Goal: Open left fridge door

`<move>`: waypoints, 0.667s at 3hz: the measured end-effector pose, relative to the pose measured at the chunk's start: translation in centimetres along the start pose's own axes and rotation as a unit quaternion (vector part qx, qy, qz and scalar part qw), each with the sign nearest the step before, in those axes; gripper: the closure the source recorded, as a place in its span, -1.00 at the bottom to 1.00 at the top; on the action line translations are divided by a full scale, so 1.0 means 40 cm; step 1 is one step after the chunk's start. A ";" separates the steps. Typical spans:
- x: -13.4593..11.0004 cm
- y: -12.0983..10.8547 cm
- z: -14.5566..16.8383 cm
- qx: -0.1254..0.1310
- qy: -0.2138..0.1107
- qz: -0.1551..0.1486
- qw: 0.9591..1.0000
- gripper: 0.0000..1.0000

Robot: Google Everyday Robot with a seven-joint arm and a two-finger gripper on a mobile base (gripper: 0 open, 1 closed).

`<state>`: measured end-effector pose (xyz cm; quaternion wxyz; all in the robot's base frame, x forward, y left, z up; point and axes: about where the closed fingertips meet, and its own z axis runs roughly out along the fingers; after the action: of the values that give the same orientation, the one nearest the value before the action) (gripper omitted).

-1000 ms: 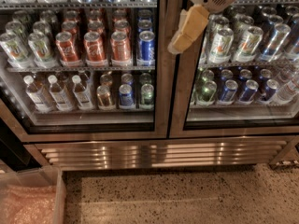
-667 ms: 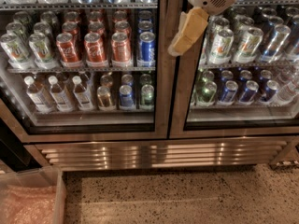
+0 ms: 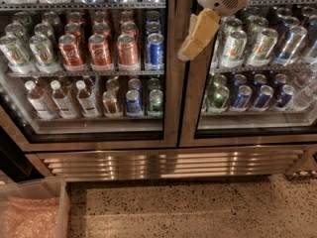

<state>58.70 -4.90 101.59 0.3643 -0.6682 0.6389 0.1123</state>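
Steel-framed left fridge door (image 3: 94, 66); one gripper (image 3: 196, 37) beside its right edge.

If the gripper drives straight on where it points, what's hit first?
Likely the steel frame of the left fridge door, by the centre seam; the gripper, top centre, points down-left toward it. Depth is unclear.

The left fridge door (image 3: 94, 68) has a brushed-steel frame around glossy glass. The grille (image 3: 168, 163) below is shiny ribbed steel, and the floor (image 3: 198, 209) is speckled and matt. The gripper (image 3: 190, 48), matt tan plastic, hangs at the doors' seam.
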 end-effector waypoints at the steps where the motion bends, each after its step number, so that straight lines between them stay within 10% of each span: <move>1: 0.003 0.000 -0.003 -0.002 -0.001 -0.001 1.000 -1.00; 2: 0.010 0.001 -0.004 -0.011 -0.006 -0.006 1.000 -1.00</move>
<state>58.67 -5.29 101.43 0.3616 -0.6753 0.6313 0.1214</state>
